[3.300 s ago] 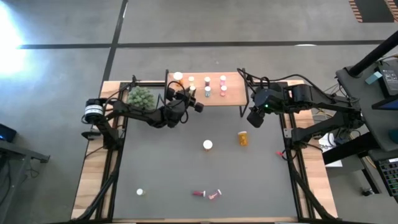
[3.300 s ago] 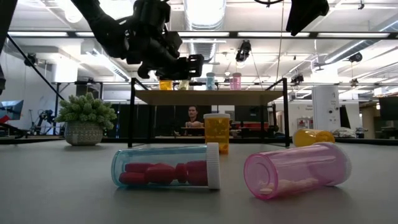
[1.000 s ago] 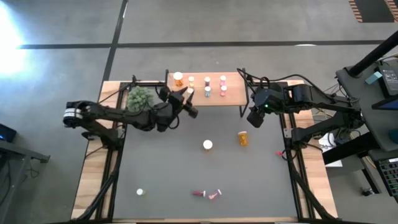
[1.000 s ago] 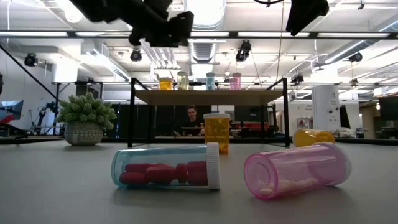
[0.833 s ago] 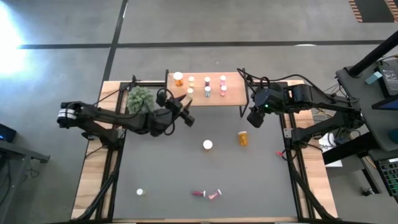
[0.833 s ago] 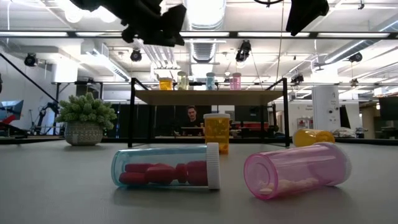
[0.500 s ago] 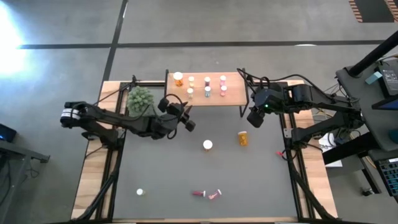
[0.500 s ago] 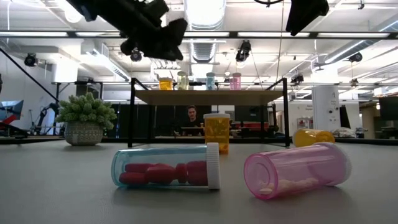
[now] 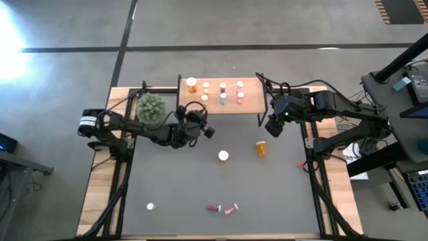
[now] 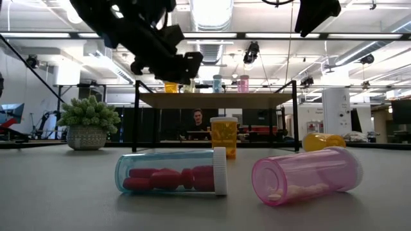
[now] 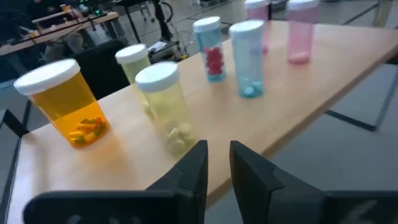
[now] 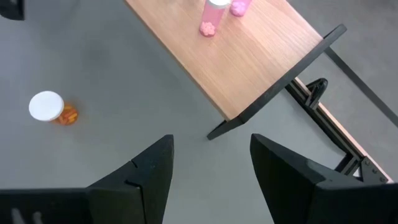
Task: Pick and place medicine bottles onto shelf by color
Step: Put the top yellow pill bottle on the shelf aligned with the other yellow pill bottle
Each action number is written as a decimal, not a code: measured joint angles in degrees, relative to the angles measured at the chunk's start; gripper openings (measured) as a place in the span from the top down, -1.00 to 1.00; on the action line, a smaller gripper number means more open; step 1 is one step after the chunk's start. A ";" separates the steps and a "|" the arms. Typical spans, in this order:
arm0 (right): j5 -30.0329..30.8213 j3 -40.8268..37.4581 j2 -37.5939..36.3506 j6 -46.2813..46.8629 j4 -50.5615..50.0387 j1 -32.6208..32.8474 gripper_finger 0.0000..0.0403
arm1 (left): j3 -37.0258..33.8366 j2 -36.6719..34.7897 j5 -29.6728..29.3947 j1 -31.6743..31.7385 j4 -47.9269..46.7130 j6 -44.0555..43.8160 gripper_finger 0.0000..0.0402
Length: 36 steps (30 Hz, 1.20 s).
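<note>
Shelf point(image 9: 251, 100) carries seven bottles; five more on table point(image 9: 174, 187); left gripper point(image 9: 207, 132) pressed together, empty; right gripper point(image 12: 208, 165) spread, empty.

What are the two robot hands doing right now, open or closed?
Left end effector: closed, holding nothing, just in front of the shelf.
Right end effector: open, empty, beside the shelf's right end.

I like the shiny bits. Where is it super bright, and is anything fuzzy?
High view: a white glare patch washes out the floor at the upper left edge. Low view: ceiling lights glow brightly; the two lying bottles up front look sharp, the room behind softer. Left wrist view: the shelf bottles look slightly blurry.
</note>
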 joint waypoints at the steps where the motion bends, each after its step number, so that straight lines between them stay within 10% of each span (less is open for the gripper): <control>1: 0.01 -0.01 0.00 0.05 0.01 0.00 -0.01 | 0.00 0.45 -0.15 0.21 0.78 0.01 0.76; 36: 0.00 -0.02 0.00 0.88 0.07 0.01 -0.01 | 0.09 0.83 -1.43 3.85 2.11 0.04 0.77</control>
